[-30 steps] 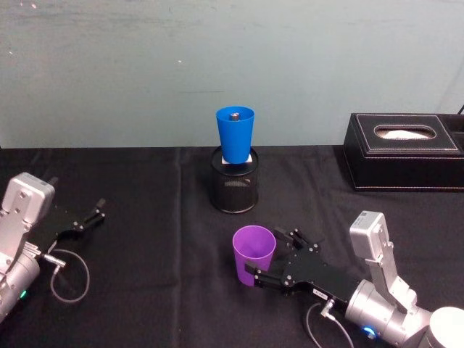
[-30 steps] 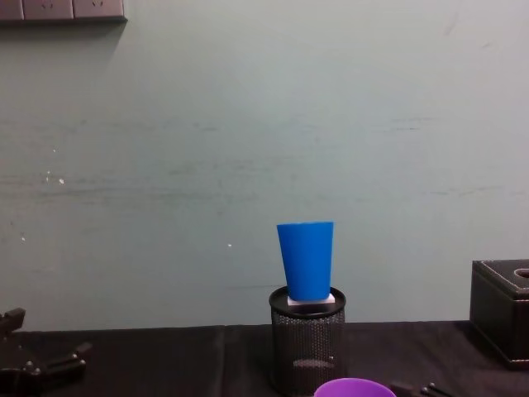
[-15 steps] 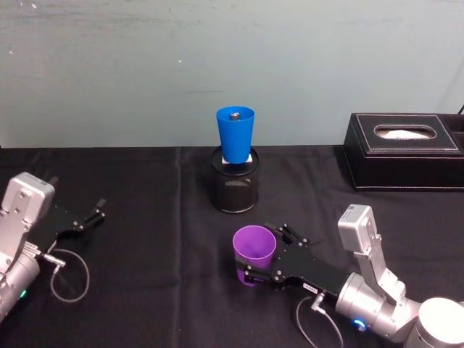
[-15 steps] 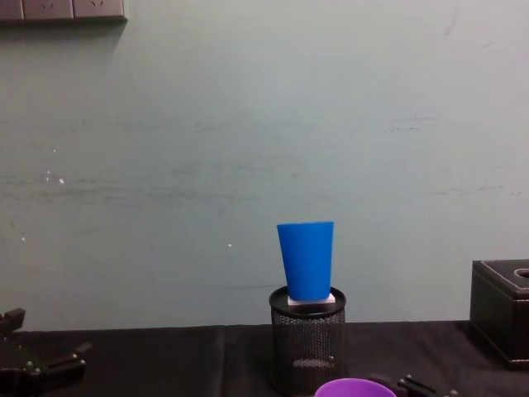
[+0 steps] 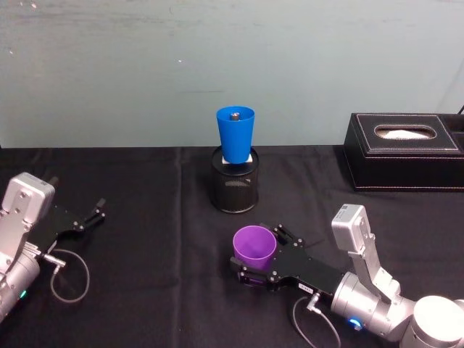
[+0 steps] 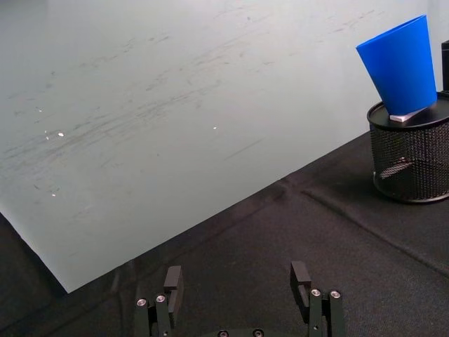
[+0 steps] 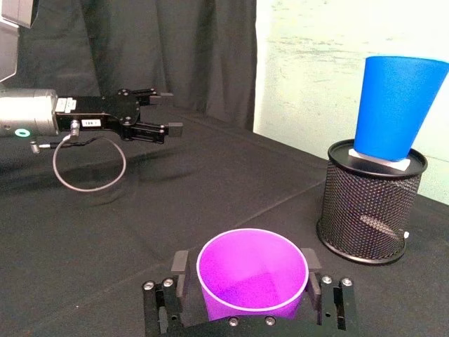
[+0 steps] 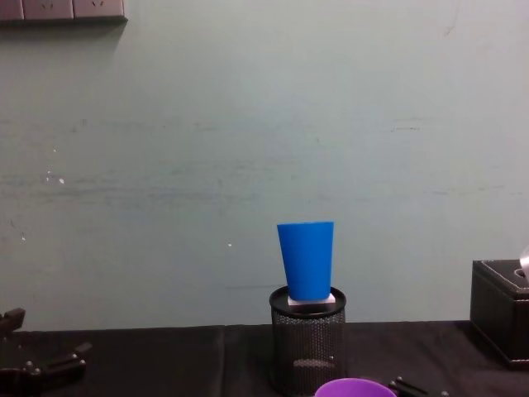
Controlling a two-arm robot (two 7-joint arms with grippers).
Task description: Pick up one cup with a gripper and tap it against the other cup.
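1. Right gripper (image 5: 258,251) sits low over the table (image 5: 145,239). Its jaws are spread, one on each side of the purple cup (image 5: 254,245). As far as I can judge, it grips nothing.
2. The purple cup stands upright on the table, near me. It is well apart from the blue cup (image 5: 235,134), which stands upright on top of the holder (image 5: 233,192) farther back.
3. My left gripper (image 5: 90,216) lies parked at the table's left, jaws apart and empty.
4. Progress: the approach looks complete. The grasp, lift, carry and tap are all left to do, so I rate the task as early.
5. Not verified:
   - The cup's rim hides whether my finger pads touch its wall.
   - The chest view cuts the purple cup down to its rim.
   - A small dark item inside the blue cup cannot be identified.
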